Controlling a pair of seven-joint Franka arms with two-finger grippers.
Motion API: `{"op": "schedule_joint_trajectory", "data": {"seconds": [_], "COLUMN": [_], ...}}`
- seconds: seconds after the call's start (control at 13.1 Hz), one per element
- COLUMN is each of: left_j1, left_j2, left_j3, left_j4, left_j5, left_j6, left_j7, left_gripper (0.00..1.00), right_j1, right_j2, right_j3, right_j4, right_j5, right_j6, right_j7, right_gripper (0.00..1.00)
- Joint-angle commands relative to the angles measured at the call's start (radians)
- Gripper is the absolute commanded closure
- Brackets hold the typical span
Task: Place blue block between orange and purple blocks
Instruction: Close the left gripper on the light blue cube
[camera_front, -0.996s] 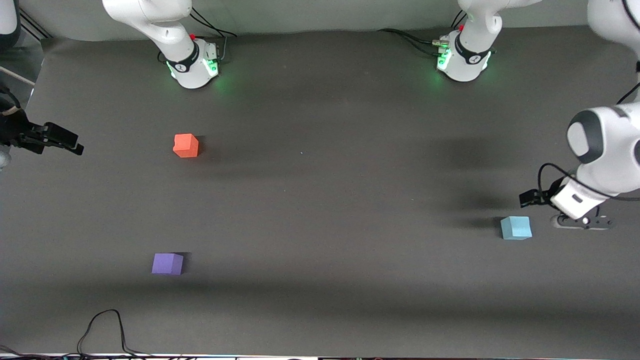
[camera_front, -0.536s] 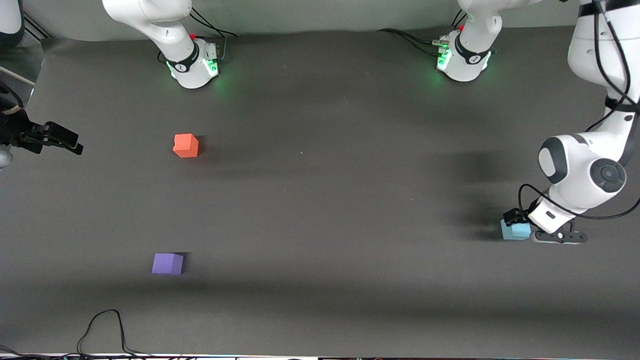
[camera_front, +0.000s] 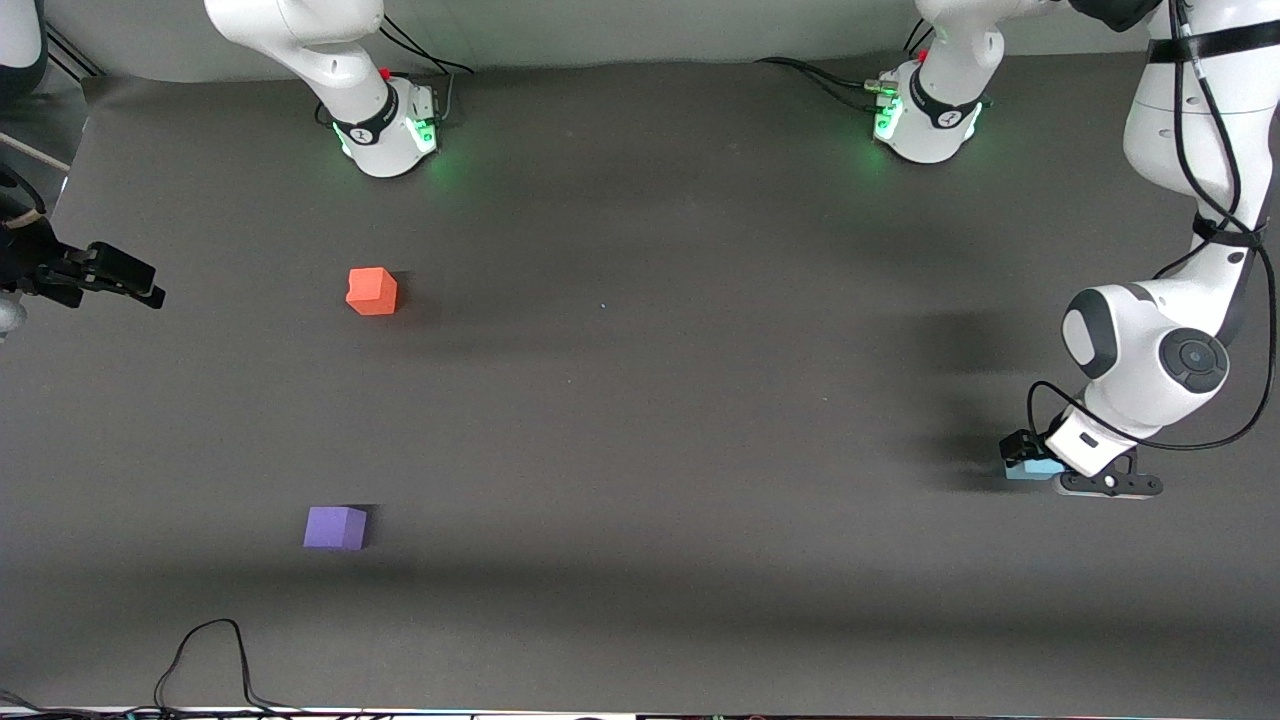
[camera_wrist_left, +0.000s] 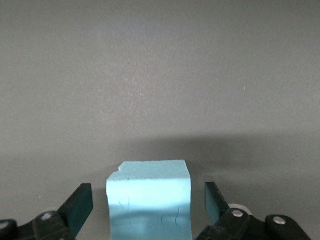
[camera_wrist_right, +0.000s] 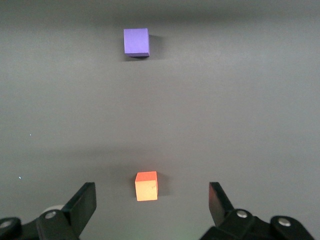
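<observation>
The blue block (camera_front: 1028, 468) sits on the dark mat at the left arm's end of the table, mostly covered by the left hand. My left gripper (camera_front: 1040, 466) is down at it. In the left wrist view the blue block (camera_wrist_left: 149, 200) stands between the open fingers (camera_wrist_left: 80, 201), with a gap on each side. The orange block (camera_front: 371, 291) and the purple block (camera_front: 335, 527) lie toward the right arm's end, the purple one nearer the front camera. My right gripper (camera_front: 128, 284) waits open and empty up over the mat's edge; its wrist view shows the orange block (camera_wrist_right: 146, 186) and the purple block (camera_wrist_right: 136, 41).
A black cable (camera_front: 212, 655) loops on the mat at the edge nearest the front camera, near the purple block. The two arm bases (camera_front: 385, 130) stand along the mat's edge farthest from the front camera. Open mat lies between the orange and purple blocks.
My left arm has swung in and come down from beside the blue block until its open fingers stand on either side of it. The right arm and all three blocks have not moved.
</observation>
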Motion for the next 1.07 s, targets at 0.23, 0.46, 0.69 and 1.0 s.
{"op": "schedule_joint_trajectory", "data": {"seconds": [0.23,0.46,0.69,1.0], "left_j1": [-0.004,-0.004,-0.009,-0.011], "left_j2": [0.022,0.026,0.028,0.025], "left_j3": [0.003,0.003,0.003,0.003], "left_j4": [0.022,0.021,0.021,0.024], "left_j5": [-0.012,-0.012,-0.012,-0.012], "left_j6": [-0.003,-0.004,-0.006,-0.006], "left_j7": [0.000,-0.004,-0.027,-0.041], "left_gripper": [0.02,0.29,0.44,0.44], "right_j1": [0.000,-0.002,-0.002,-0.002], "right_j2": [-0.001,-0.003,-0.003,-0.003], "right_j3": [-0.011,-0.011,-0.011,-0.011], "right_j4": [0.009,0.006,0.008,0.006], "right_j5": [-0.002,-0.001,-0.001,-0.001], "right_j6": [-0.009,-0.015,-0.014,-0.017], "right_j7": [-0.017,-0.014,-0.009,-0.005], "right_gripper": [0.00,0.00,0.00,0.00]}}
